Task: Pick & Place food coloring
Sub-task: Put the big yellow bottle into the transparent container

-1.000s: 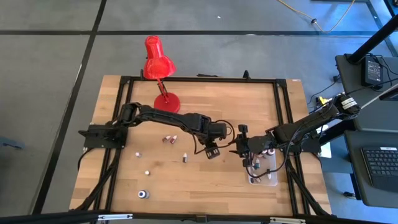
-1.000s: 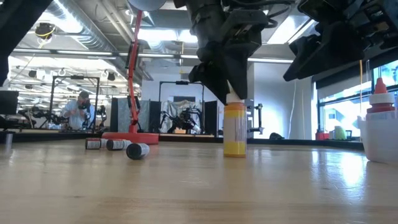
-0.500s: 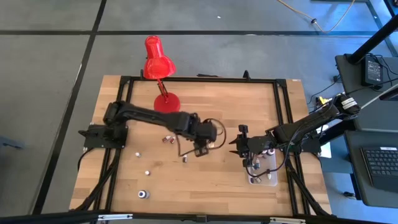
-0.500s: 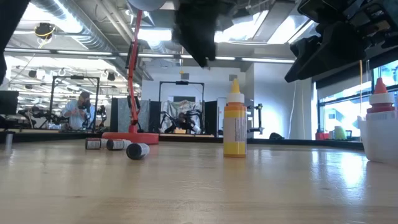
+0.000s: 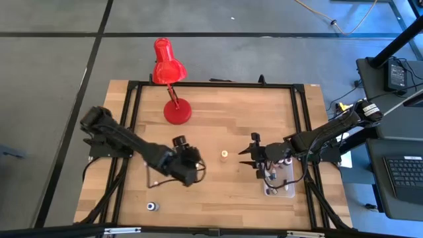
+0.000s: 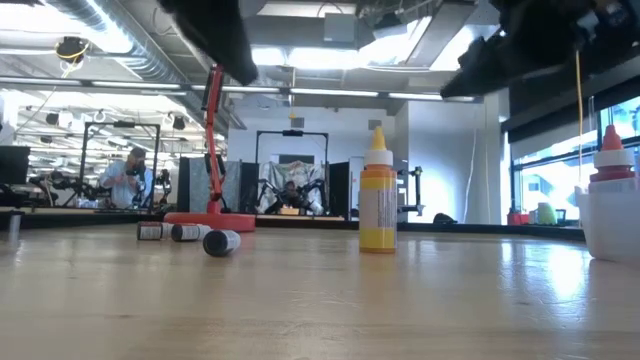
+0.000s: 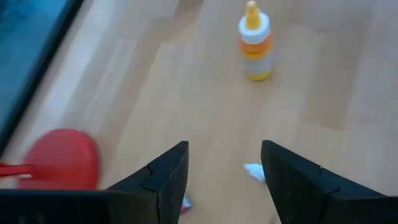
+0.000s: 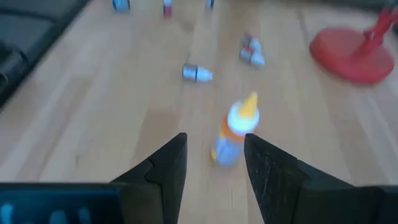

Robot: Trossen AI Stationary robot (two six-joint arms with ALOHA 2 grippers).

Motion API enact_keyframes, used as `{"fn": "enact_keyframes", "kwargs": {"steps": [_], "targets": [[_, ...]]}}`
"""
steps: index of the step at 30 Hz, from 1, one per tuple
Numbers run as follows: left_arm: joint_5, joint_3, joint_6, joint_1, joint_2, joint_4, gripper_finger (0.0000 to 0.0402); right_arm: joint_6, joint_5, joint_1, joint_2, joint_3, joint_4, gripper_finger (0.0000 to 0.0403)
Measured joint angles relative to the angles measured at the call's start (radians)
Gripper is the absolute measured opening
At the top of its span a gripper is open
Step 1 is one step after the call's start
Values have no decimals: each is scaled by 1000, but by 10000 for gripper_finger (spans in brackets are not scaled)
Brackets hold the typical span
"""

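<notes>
On the low view, three small food coloring bottles (image 6: 190, 236) lie on their sides on the wooden table (image 6: 320, 300), with an orange bottle (image 6: 377, 205) upright to their right near the table's middle. The red lamp (image 6: 212, 150) stands farthest. From above, the left claw (image 7: 224, 180), fingers apart and empty, hangs over the table's left-front area. The right claw (image 8: 211, 168), also apart and empty, points at the orange bottle beside a clear tub (image 5: 281, 185).
</notes>
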Motion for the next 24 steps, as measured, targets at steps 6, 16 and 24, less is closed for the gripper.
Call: {"fn": "enact_keyframes", "kwargs": {"steps": [6, 16, 24], "targets": [[56, -280, 130, -26, -188, 429, 192, -66, -5, 0, 9, 0, 116, 163], [56, -752, 516, -26, -478, 1193, 196, -110, -21, -60, 150, 54, 175, 163], [-43, -887, 472, -26, -628, 1173, 193, -119, -155, -160, 227, 281, -205, 163]]}}
